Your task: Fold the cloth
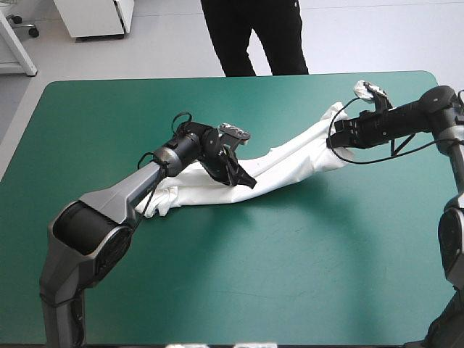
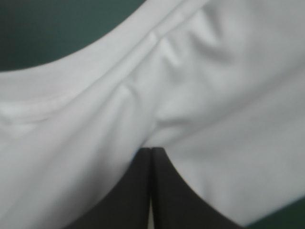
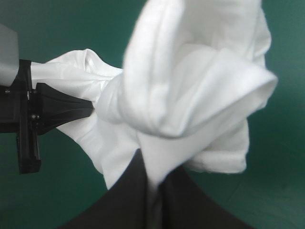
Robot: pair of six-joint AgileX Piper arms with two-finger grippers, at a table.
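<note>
My left gripper (image 2: 151, 150) is shut on nothing, its fingers against the T-shirt (image 1: 290, 161). My right gripper (image 3: 153, 179) clamps the shirt's raised end. The T-shirt stretches as a twisted band down from it. On the near side of the shirt lies broad, bare teal-green cover (image 1: 254, 275). The shirt's bunched tail is partly hidden under my left arm (image 1: 123, 196).

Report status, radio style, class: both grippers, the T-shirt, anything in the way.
Left gripper: shut on nothing, against the T-shirt. Right gripper: shut on the T-shirt. T-shirt bunched, stretched down from the right gripper, one end heaped on the teal-green cover. Nothing seen in the way.
</note>
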